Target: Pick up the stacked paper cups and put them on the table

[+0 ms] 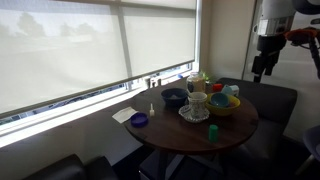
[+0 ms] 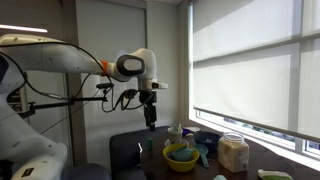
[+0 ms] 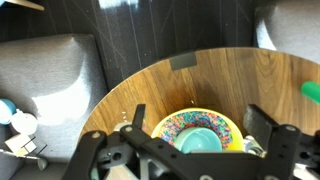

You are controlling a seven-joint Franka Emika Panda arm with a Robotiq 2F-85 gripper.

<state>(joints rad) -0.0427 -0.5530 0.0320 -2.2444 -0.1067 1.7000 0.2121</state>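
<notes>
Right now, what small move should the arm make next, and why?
Probably shift sideways toward the stacked paper cups. The gripper hangs high, jaws open, and the wrist view shows the yellow bowl beneath it, not the cups.

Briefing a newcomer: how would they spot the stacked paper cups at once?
Find the round dark table by the window. Near its middle, the stacked paper cups stand between a dark blue bowl and a yellow bowl. They alone are cream, tapered and tall.

A gripper (image 1: 262, 68) is hanging high beside a round dark table (image 1: 172, 133).
Stacked paper cups (image 1: 197, 100) are standing among bowls (image 1: 173, 97) at the middle, a small green cup (image 1: 213, 131) sitting nearby.
</notes>
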